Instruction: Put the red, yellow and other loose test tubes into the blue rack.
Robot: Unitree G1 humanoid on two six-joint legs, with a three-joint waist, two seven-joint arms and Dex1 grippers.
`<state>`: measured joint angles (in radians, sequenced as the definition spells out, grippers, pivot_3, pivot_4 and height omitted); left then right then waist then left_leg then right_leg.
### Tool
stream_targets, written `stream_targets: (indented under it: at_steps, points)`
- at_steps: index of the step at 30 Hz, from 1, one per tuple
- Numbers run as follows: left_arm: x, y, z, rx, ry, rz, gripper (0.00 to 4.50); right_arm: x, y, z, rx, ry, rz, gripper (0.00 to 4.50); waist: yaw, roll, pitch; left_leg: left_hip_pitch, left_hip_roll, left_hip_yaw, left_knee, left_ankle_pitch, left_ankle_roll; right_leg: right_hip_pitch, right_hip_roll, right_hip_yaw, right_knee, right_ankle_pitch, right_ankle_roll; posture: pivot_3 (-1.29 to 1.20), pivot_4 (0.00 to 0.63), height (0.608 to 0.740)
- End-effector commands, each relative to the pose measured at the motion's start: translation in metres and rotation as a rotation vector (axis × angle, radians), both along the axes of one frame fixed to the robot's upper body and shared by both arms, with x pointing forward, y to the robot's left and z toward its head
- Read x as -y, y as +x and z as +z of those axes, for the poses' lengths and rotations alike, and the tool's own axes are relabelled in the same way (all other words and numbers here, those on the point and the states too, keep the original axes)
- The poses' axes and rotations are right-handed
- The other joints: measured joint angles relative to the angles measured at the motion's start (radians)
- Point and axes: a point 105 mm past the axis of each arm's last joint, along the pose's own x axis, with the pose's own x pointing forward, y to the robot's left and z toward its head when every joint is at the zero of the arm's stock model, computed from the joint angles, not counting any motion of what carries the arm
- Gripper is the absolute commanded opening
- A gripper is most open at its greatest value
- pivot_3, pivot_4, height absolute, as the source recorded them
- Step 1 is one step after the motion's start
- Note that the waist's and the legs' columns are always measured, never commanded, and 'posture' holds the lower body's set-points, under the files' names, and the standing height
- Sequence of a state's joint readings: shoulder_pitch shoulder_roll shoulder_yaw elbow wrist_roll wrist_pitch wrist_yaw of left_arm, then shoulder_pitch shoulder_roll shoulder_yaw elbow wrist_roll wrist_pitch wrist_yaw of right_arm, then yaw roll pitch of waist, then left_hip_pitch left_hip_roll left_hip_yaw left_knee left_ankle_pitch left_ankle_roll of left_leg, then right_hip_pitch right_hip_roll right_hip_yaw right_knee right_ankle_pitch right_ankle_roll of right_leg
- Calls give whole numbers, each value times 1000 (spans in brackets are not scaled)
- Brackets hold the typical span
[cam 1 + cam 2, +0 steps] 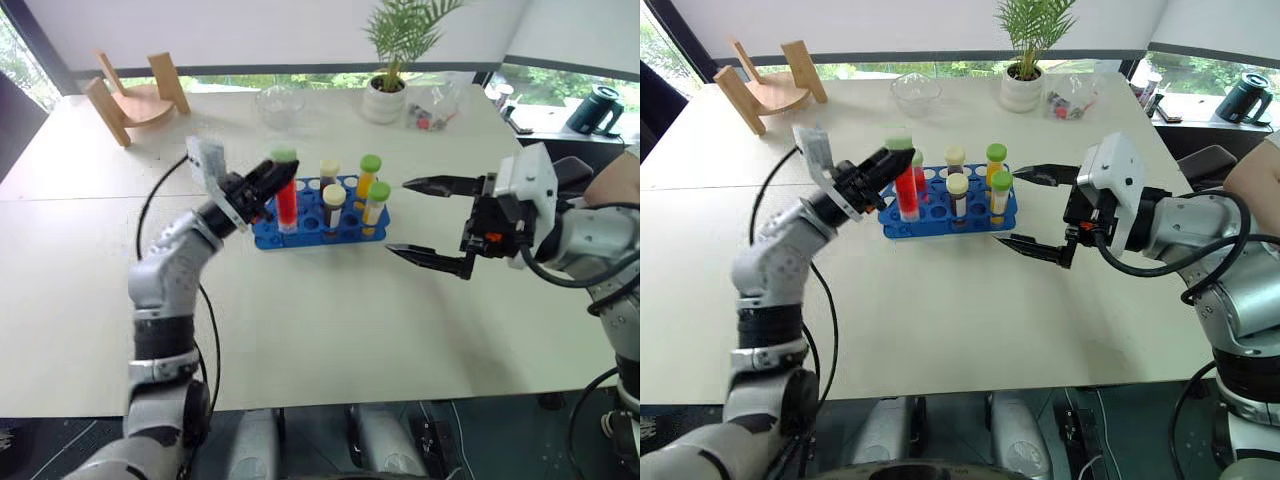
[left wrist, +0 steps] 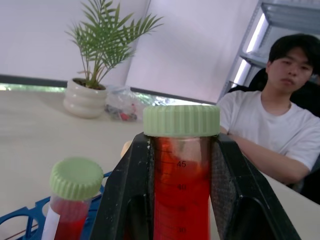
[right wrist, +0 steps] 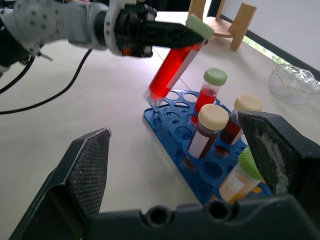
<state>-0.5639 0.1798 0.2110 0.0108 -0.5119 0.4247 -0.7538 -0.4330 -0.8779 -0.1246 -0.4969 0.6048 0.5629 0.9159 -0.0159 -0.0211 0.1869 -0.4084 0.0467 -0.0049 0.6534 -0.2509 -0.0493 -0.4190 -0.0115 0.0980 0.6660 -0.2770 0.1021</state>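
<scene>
My left gripper [image 1: 268, 185] is shut on a bright red tube [image 1: 287, 203] with a green cap, gripping it just under the cap [image 2: 181, 120]. The tube hangs tilted over the left end of the blue rack [image 1: 300, 239]. Its lower end [image 3: 155, 95] is at a corner hole; whether it is inside I cannot tell. Several capped tubes stand in the rack: a red one [image 3: 209, 91], two dark ones with cream caps [image 3: 210, 129], an orange one [image 1: 368, 178] and a yellow one [image 1: 375, 206]. My right gripper [image 1: 397, 217] stands wide open and empty just right of the rack.
At the table's far side stand a wooden stand [image 1: 135, 95], a glass bowl [image 1: 280, 102], a potted plant [image 1: 386, 92] and a clear bag of small items [image 1: 432, 108]. A person [image 2: 280, 130] sits beyond the right end. A dark kettle [image 1: 596, 108] is at far right.
</scene>
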Motion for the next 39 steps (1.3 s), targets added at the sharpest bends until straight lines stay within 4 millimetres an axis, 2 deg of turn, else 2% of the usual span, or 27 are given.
stream_targets:
  at_steps: [1,5,16,26,39]
  points:
    - [7,0,-6,166,57,50,855,-3,-4,9,47,7,10,4500,2,0,0,0,0,0,0,0,0,1,0,0,-1,0,0,0,150,740]
    - [6,10,-17,247,86,110,855,-4,-6,9,48,11,5,4500,2,0,0,0,0,0,0,0,0,1,0,0,-2,0,0,0,150,740]
    - [8,28,-21,308,72,158,855,-4,-10,8,46,17,-7,4500,2,0,0,0,0,-1,0,0,1,1,0,-1,-2,0,0,0,150,740]
    - [18,25,-27,309,84,99,855,-5,-9,8,45,18,-13,4500,2,0,0,1,0,-1,-1,0,1,2,0,-1,-2,0,0,0,150,740]
    - [13,19,-28,324,100,84,855,-7,-10,8,48,24,-14,4500,1,0,0,1,0,-1,-1,0,1,2,0,-1,-2,0,1,0,150,740]
